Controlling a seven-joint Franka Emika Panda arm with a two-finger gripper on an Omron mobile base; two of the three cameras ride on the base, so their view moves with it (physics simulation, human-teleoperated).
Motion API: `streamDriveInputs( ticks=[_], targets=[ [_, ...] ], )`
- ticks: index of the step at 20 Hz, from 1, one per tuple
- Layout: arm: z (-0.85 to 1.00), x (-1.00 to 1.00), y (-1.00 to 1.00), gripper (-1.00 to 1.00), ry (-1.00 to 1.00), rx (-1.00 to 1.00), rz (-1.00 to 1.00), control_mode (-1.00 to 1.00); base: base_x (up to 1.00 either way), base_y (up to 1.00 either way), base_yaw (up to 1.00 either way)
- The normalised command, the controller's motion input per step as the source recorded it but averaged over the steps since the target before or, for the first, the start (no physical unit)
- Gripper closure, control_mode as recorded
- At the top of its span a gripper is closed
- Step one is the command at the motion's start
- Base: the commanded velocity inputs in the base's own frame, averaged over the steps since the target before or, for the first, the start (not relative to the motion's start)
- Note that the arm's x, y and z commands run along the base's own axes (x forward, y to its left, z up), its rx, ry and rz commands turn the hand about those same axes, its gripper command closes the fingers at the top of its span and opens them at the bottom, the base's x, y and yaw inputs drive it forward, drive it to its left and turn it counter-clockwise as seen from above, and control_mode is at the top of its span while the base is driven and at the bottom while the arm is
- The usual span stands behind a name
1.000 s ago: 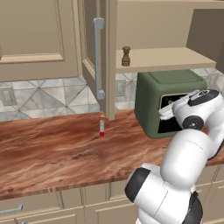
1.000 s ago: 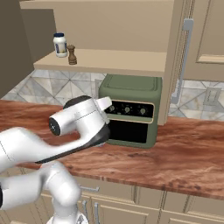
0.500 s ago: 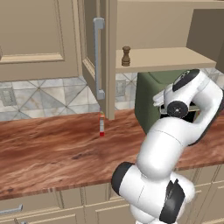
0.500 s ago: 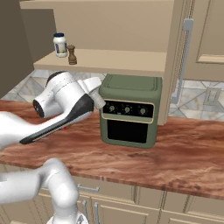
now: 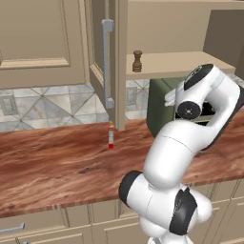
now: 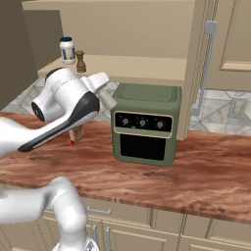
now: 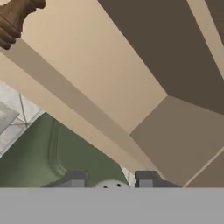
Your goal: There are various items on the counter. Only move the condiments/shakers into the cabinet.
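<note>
My gripper [image 7: 110, 180] is shut on the small pale grey shaker [image 7: 110, 185], whose domed top shows between the two fingertips. It hangs in front of the top of the green oven [image 7: 43, 153], just below the front edge of the cabinet shelf [image 7: 83, 109]. The brown pepper mill [image 7: 15, 17] stands on that shelf; it also appears in the base views as the pepper mill [image 5: 137, 61] [image 6: 80, 61]. Beside it stands the white jar with a dark blue lid [image 6: 67, 50]. The cabinet door [image 5: 97, 47] with its silver bar handle [image 5: 107, 62] is swung open.
The green oven [image 6: 144, 122] sits on the reddish-brown counter [image 5: 57, 167] directly under the shelf. A small red-and-white bottle [image 5: 111, 136] stands on the counter below the open door's edge. Another cabinet door [image 6: 208, 63] hangs to the right of the oven.
The arm has swung up from low beside the oven, carrying the hand to the height of the oven's top and the shelf edge. The things on the shelf and counter have stayed put.
</note>
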Motion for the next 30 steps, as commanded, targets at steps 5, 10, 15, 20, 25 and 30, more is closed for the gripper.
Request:
streamDriveInputs(
  ticks=[5, 10, 15, 20, 25, 30],
  targets=[
    [1.00, -0.03, 0.33, 1.00, 0.16, 0.37, 0.28, -1.00, 0.00, 0.00, 0.00],
    [1.00, -0.10, 0.19, 1.00, 0.09, 0.35, 0.31, -1.00, 0.00, 0.00, 0.00],
    [1.00, -0.26, 0.03, 1.00, 0.17, 0.22, 0.21, -1.00, 0.00, 0.00, 0.00],
    [1.00, -0.12, 0.02, 1.00, 0.26, 0.12, 0.14, -1.00, 0.00, 0.00, 0.00],
    [0.99, -0.01, 0.07, 1.00, 0.32, 0.13, 0.15, -1.00, 0.00, 0.00, 0.00],
    [0.76, 0.05, 0.03, 1.00, 0.27, 0.18, 0.21, -1.00, 0.00, 0.00, 0.00]
  ],
)
